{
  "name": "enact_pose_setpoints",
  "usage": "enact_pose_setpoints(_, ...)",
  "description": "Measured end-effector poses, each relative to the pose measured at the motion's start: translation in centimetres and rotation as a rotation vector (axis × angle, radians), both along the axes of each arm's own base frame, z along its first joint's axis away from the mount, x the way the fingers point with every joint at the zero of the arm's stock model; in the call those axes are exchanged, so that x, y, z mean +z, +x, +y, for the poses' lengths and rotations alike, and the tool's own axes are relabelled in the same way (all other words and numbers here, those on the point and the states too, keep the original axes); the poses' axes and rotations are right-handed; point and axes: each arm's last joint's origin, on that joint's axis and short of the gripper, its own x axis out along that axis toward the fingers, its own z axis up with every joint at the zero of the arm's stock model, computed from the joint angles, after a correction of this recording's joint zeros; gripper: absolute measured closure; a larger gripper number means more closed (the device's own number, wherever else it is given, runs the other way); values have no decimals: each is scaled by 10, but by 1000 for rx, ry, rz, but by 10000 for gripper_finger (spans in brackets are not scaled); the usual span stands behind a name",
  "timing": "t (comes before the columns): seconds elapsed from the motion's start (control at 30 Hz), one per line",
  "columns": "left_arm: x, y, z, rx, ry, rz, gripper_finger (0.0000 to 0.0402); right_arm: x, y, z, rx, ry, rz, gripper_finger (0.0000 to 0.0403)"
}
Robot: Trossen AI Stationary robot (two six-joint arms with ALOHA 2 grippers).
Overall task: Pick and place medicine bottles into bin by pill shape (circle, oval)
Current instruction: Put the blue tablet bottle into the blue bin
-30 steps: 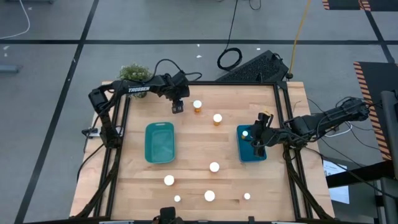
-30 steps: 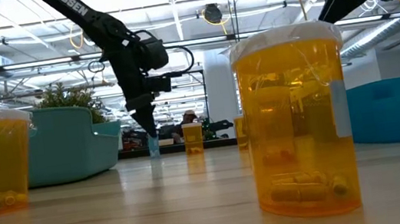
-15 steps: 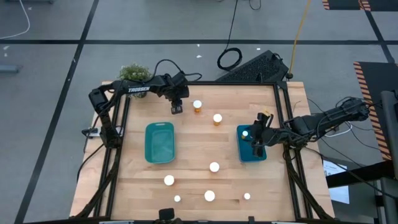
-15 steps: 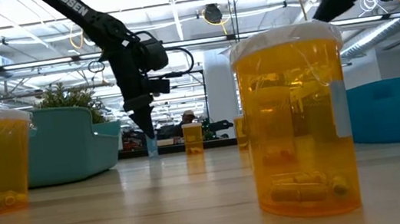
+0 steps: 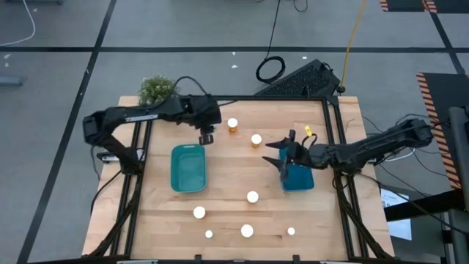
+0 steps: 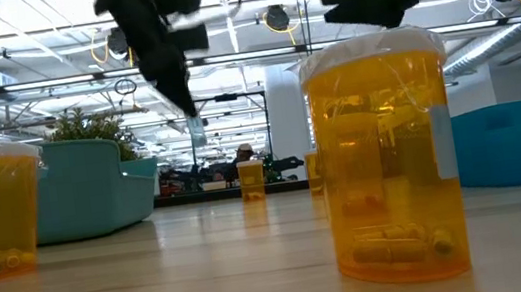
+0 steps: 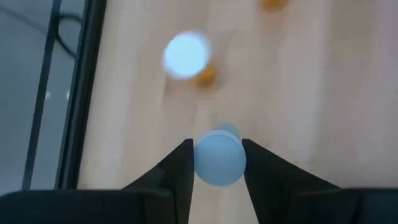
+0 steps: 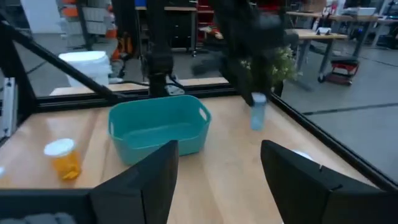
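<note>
From above, the left gripper (image 5: 207,136) hung over the wood table (image 5: 227,198), near the left teal bin (image 5: 188,168). At the left wrist, its fingers (image 7: 180,171) clamped a pale blue bottle (image 7: 219,158). The right gripper (image 8: 214,168) was spread wide, empty

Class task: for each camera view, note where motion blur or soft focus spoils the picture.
Left wrist view: table and standing bottles soft, but not the held pale blue bottle. Low view: both arms smeared overhead, near amber bottle sharp. Right wrist view: far arm blurred. High view: crisp.
</note>
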Motion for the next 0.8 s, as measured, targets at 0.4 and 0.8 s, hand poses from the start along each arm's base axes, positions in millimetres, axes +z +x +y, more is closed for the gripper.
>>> enact_pose_setpoints(0.4,34,24,-96,-175,41,-303,271,-4,70,8,-23,-18,95,172)
enact_pose_setpoints(0.8,35,24,-146,-239,56,-334,270,-17,98,14,25,-9,177,151)
